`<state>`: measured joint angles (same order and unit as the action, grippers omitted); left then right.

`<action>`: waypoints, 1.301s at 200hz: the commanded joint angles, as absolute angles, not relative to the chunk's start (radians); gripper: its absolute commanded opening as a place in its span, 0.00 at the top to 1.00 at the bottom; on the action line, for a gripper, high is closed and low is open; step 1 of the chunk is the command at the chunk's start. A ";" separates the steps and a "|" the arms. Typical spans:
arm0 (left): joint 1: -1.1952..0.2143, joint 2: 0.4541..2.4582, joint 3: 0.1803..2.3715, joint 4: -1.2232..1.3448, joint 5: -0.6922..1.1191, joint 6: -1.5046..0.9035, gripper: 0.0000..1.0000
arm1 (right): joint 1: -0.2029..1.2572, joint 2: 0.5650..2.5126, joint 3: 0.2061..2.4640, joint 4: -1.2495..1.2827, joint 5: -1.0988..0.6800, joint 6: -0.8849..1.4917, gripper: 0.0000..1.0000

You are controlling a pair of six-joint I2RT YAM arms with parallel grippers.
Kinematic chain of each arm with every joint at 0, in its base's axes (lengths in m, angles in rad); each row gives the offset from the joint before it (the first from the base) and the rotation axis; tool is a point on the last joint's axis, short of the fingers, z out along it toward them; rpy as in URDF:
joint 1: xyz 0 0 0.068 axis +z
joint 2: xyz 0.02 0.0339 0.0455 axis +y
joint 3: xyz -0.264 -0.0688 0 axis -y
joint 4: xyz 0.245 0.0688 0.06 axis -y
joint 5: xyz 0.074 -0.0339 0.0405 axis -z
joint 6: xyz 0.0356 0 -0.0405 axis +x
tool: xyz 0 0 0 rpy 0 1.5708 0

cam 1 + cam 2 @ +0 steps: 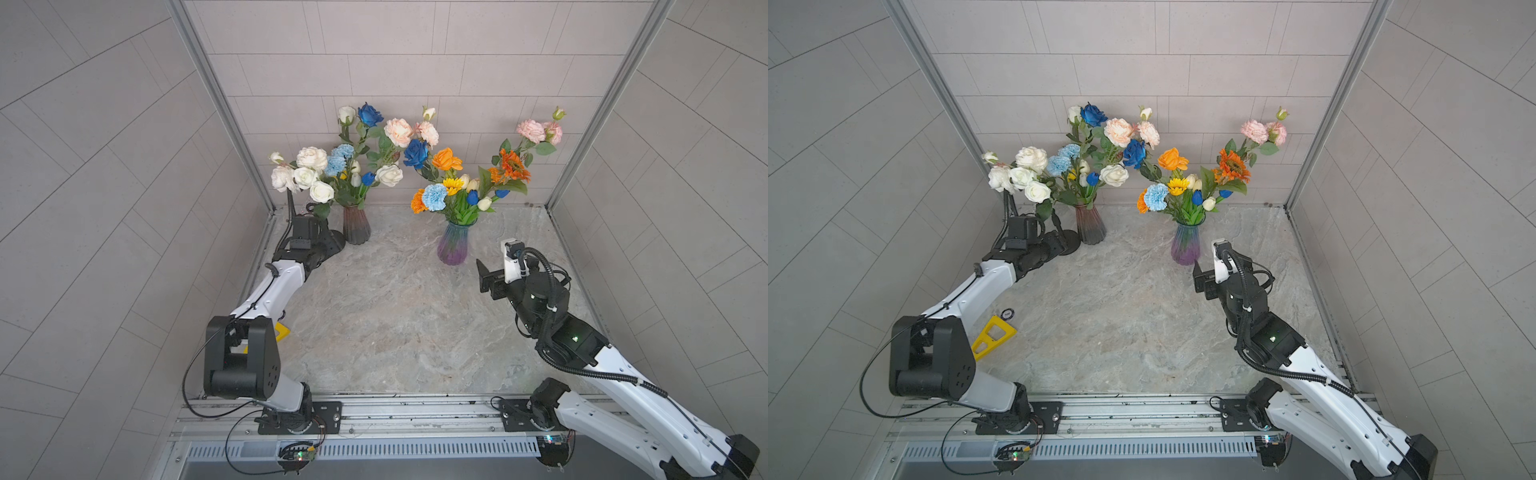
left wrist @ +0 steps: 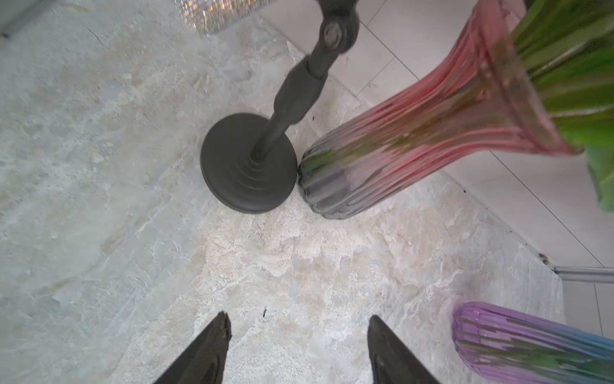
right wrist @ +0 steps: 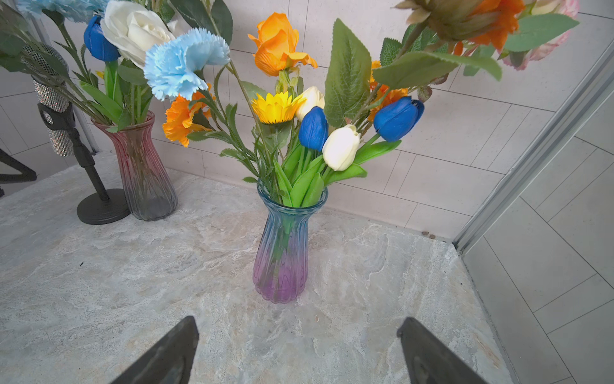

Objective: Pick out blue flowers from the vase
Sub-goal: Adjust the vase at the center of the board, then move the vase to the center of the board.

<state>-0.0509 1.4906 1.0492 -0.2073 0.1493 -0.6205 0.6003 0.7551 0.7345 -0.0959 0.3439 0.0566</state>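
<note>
Two glass vases stand at the back. The pink-grey vase holds a dark blue rose, a light blue carnation and a blue tulip bud among white roses. The blue-purple vase holds a light blue carnation and two blue tulip buds among orange, yellow and white blooms. A second dark blue rose hangs between the bouquets. My left gripper is open and empty, low beside the pink-grey vase. Short of the blue-purple vase, my right gripper is open wide and empty.
A black stand with a round base touches the pink-grey vase and carries a glittery microphone. A yellow triangular tool lies by the left arm. Tiled walls close in the back and sides. A metal rail runs along the front.
</note>
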 commanded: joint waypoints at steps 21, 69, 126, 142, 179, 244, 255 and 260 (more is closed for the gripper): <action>-0.085 1.458 0.909 -0.062 0.269 -0.637 0.27 | 0.604 0.744 0.720 -0.081 0.342 0.060 0.04; -0.256 1.378 0.759 -0.026 0.111 -0.476 0.24 | 0.604 0.738 0.719 -0.088 0.343 0.067 0.02; -0.480 1.352 0.562 0.310 -0.216 -0.280 0.17 | 0.607 0.731 0.712 -0.075 0.342 0.070 0.01; -0.506 1.435 0.532 0.534 -0.310 -0.168 0.15 | 0.606 0.742 0.716 -0.074 0.338 0.070 0.01; -0.512 1.785 0.481 1.366 -0.404 0.042 0.07 | 0.605 0.738 0.707 -0.072 0.345 0.070 0.01; -0.495 1.915 0.726 1.368 -0.452 0.053 0.06 | 0.607 0.730 0.702 -0.078 0.372 0.061 0.01; -0.480 1.931 0.758 1.367 -0.444 0.051 0.06 | 0.606 0.732 0.703 -0.077 0.373 0.061 0.01; -0.472 1.940 0.773 1.368 -0.441 0.049 0.07 | 0.606 0.733 0.703 -0.077 0.373 0.060 0.01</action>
<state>-0.4973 1.9018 0.7174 1.2881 -0.4175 0.0139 0.6018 0.7410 0.7124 -0.0792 0.3531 0.0669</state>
